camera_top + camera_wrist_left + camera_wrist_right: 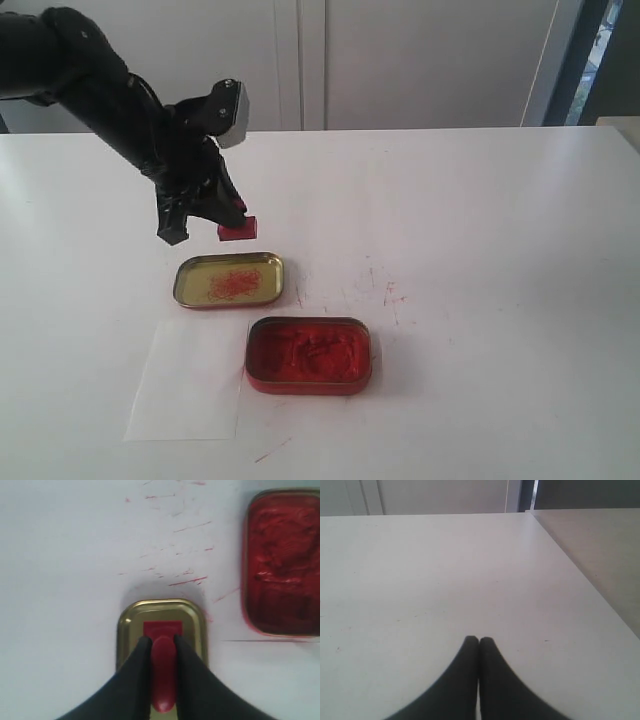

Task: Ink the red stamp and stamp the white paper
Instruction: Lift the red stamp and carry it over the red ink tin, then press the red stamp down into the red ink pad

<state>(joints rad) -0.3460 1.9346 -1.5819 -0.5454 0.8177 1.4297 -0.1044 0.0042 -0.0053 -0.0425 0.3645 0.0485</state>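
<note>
My left gripper (238, 209) is shut on the knob handle of the red stamp (237, 229), which hangs clear of the table above the gold lid. In the left wrist view the black fingers (142, 660) pinch the handle, and the stamp's block base (163, 629) shows over the lid (160, 604). The white paper (190, 380) lies flat at the front left, nearer than the lid. Over bare table, my right gripper (479, 640) has its fingers pressed together and holds nothing. It does not show in the exterior view.
A gold tin lid (229, 279) with red smears lies under the stamp. A rectangular tin of red ink paste (309, 355) (282, 562) sits to its front right, beside the paper. Red scribbles (392, 295) mark the tabletop. The table's right edge (590, 575) shows in the right wrist view.
</note>
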